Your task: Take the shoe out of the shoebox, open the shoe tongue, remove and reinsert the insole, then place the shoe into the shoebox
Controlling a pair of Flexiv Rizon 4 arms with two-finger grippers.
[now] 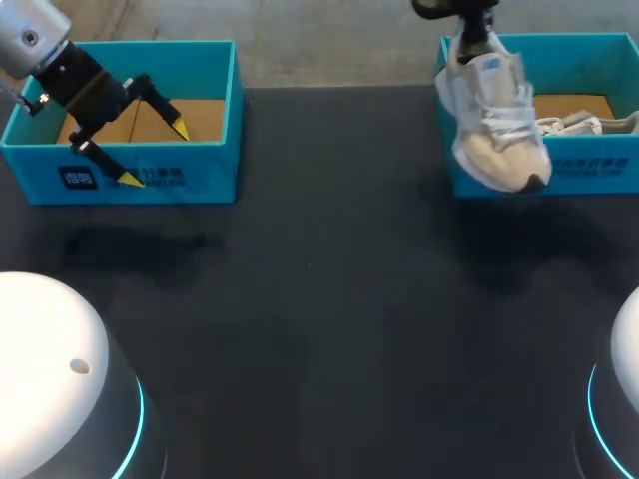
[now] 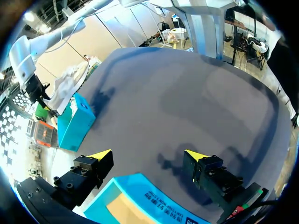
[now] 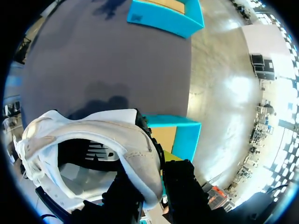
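A white and beige shoe [image 1: 494,120] hangs toe-down over the front left corner of the right blue shoebox [image 1: 599,165]. My right gripper [image 1: 469,30] is shut on its heel collar from above. The right wrist view shows the shoe [image 3: 93,135] with its opening facing the camera. There my right gripper [image 3: 159,172] pinches the heel edge, with the shoebox [image 3: 187,135] beneath. My left gripper [image 1: 155,155] stands open with nothing in it over the front wall of the left blue box [image 1: 200,60]. In the left wrist view, my left gripper [image 2: 149,156] has nothing between its fingers.
A second pale shoe [image 1: 589,125] lies inside the right shoebox. The left box [image 2: 140,191] shows a bare cardboard floor. Between the two boxes lies the dark table [image 1: 329,299]. The white arm bases [image 1: 50,379] stand at the front corners.
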